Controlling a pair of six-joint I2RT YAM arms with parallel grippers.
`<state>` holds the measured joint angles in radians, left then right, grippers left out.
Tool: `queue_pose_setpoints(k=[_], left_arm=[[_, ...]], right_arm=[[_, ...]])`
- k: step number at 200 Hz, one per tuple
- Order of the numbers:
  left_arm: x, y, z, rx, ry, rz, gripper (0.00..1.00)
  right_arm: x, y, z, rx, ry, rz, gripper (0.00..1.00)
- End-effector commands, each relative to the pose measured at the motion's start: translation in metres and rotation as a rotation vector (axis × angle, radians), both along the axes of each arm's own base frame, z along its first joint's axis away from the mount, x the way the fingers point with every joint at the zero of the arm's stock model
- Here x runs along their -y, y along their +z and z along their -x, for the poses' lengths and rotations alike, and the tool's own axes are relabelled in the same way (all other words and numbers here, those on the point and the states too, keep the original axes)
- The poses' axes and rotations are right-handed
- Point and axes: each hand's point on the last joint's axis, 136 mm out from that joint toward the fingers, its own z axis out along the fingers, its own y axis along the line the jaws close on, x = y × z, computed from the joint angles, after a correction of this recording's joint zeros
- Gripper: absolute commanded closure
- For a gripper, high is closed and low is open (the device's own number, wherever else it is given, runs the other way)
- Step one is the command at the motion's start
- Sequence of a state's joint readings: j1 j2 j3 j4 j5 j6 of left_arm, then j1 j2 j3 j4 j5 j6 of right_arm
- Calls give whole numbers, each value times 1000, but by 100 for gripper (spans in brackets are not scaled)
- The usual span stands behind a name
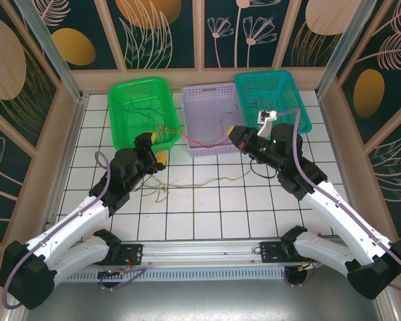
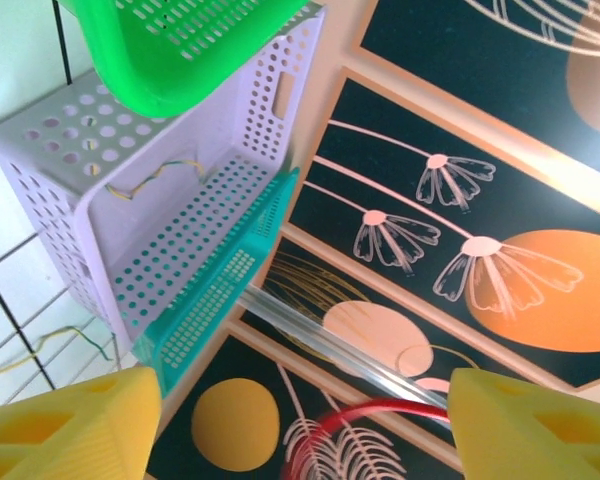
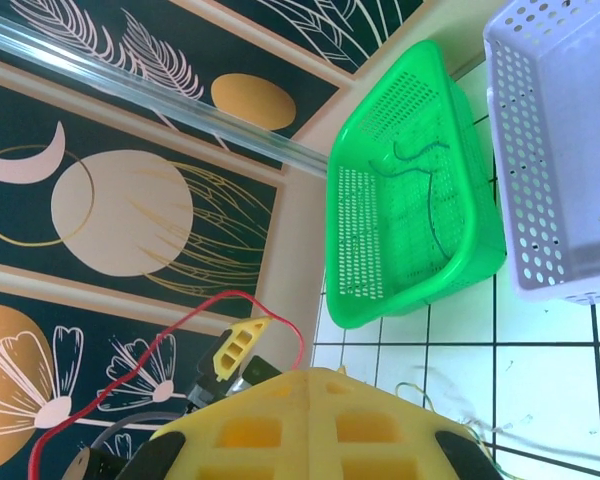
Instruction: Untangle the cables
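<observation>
A thin red cable (image 1: 202, 144) hangs slack between my two grippers, across the front of the lilac basket (image 1: 207, 151). My right gripper (image 1: 235, 132) is shut on its end; in the right wrist view the red cable (image 3: 195, 312) rises out of the shut jaws (image 3: 325, 372) and arcs left. My left gripper (image 1: 154, 148) hovers by the green basket's front corner. Its yellow fingers (image 2: 530, 430) stand wide apart, and the red cable (image 2: 380, 410) curves between them, touching the right-hand one. A small tangle of yellow and green cables (image 1: 162, 189) lies on the tiles below.
A green basket (image 1: 123, 93) with dark thin wires stands at the back left. The lilac basket holds a yellowish wire (image 2: 150, 178). A teal basket (image 1: 301, 115) sits at the back right. Patterned walls close in three sides.
</observation>
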<state>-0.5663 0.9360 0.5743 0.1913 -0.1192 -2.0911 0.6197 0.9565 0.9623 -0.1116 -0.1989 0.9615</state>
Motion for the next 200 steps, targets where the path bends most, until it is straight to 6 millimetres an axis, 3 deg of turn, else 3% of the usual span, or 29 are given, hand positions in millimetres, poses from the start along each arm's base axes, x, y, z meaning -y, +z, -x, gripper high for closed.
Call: queue_pose_setpoints(k=[1, 23, 52, 77, 100, 116, 143, 176, 200], left_arm=[[-8, 3, 0, -94, 109, 282, 37], [-13, 2, -2, -86, 140, 291, 57], [-19, -2, -1, -88, 165, 284, 70], [-26, -10, 2, -95, 193, 263, 100], [-40, -17, 8, -88, 236, 203, 100], [-51, -25, 15, -89, 249, 89, 100], [-57, -48, 27, -102, 171, -192, 100], [-62, -52, 33, -59, 57, -508, 100], [-79, -46, 42, -32, 91, -587, 100]], right_arm=[[-5, 10, 0, 30, -1, -41, 100], [-11, 4, 5, 14, 23, -37, 100], [-10, -3, 10, -5, 24, -27, 100], [-4, -1, 10, 0, -1, -1, 100], [14, 2, 2, 5, -71, 39, 100], [36, 0, -11, -36, -142, 59, 100], [102, -9, -43, -184, -344, 41, 100], [171, -32, -72, -403, -583, -2, 100], [212, -41, -84, -482, -725, -104, 100]])
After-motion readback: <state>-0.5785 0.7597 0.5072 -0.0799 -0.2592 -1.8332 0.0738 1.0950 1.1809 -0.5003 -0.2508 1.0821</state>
